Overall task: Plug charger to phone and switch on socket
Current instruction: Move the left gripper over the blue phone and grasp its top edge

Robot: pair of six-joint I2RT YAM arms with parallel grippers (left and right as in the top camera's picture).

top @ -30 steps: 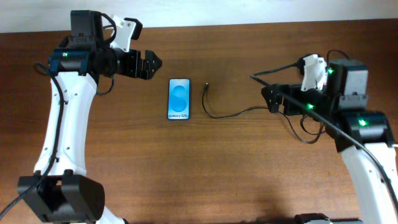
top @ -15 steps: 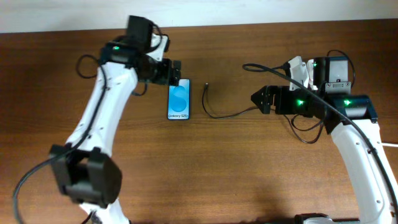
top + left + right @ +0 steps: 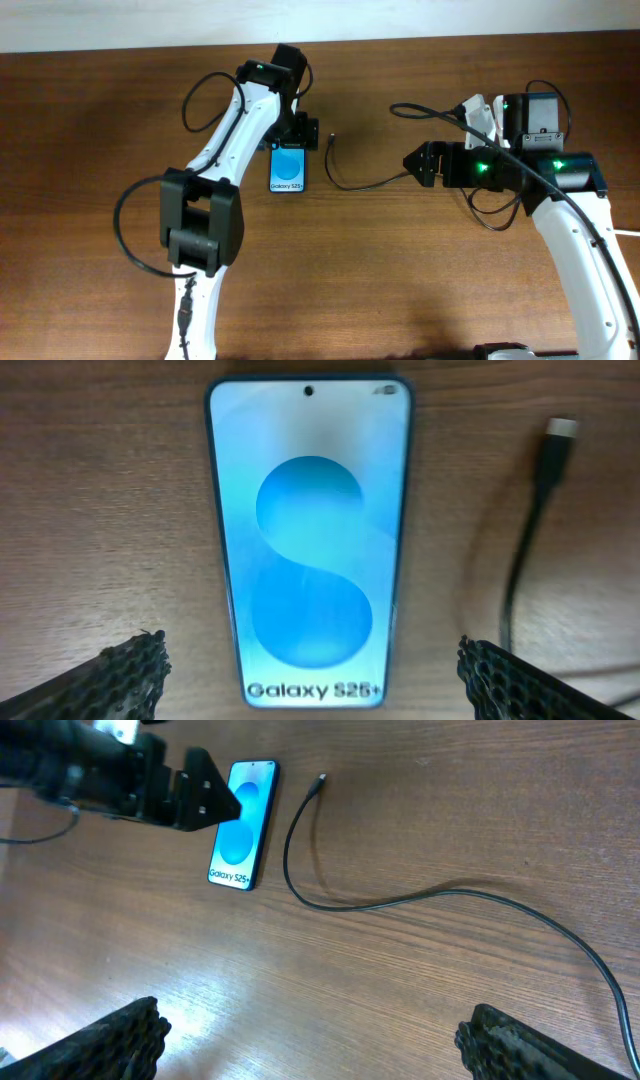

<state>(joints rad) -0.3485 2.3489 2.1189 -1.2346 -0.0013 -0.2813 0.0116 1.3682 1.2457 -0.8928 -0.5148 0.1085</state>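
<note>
While the left gripper [image 3: 303,133] hangs over the far end of the phone [image 3: 287,170] with its fingers [image 3: 130,670] spread wide (the lit screen shows between them), the phone lies on the table [image 3: 400,290], left of centre. Just right of it lies the charger cable [image 3: 355,185], its plug tip [image 3: 331,135] free beside the phone's far end. Further right, the right gripper [image 3: 410,163] hovers near the cable, its claw apart and empty.

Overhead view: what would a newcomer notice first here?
The phone, its screen lit blue, lies flat on the brown wooden table, left of centre. The left tool hovers open over its top end, and the thin black charger cable curls beside it, unplugged.
</note>
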